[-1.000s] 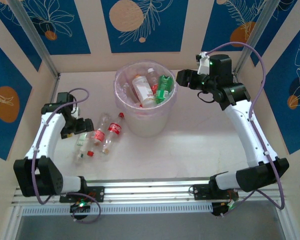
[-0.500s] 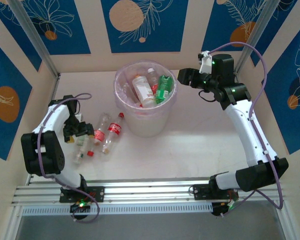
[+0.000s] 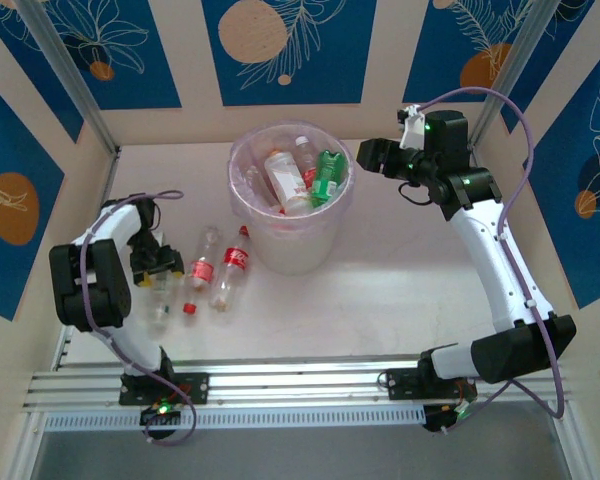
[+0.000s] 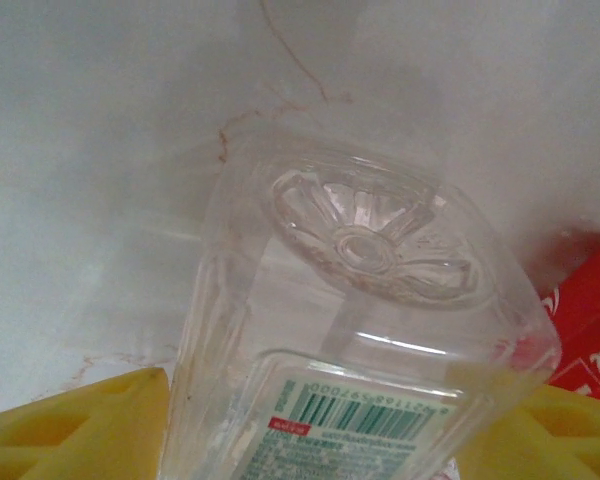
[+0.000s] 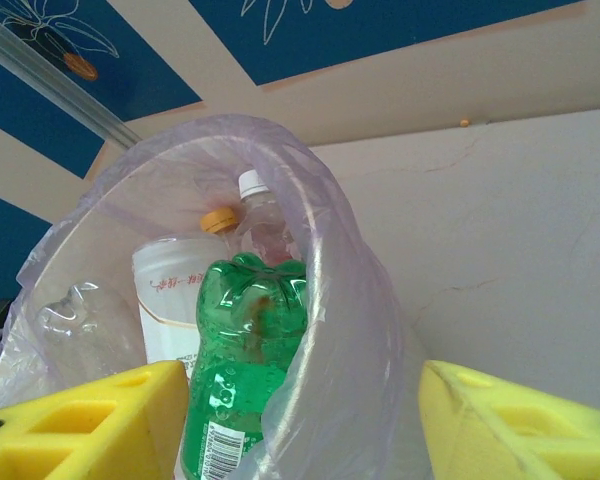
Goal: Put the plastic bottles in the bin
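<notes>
Left wrist view: left gripper closing on clear bottle; right gripper wide, just off the bin rim.

Soft, even overhead light is casting only faint shadows on the table. In the left wrist view, glare is streaking the blurred clear bottle. In the right wrist view, yellow fingers are sitting out of focus at the lower corners.
</notes>
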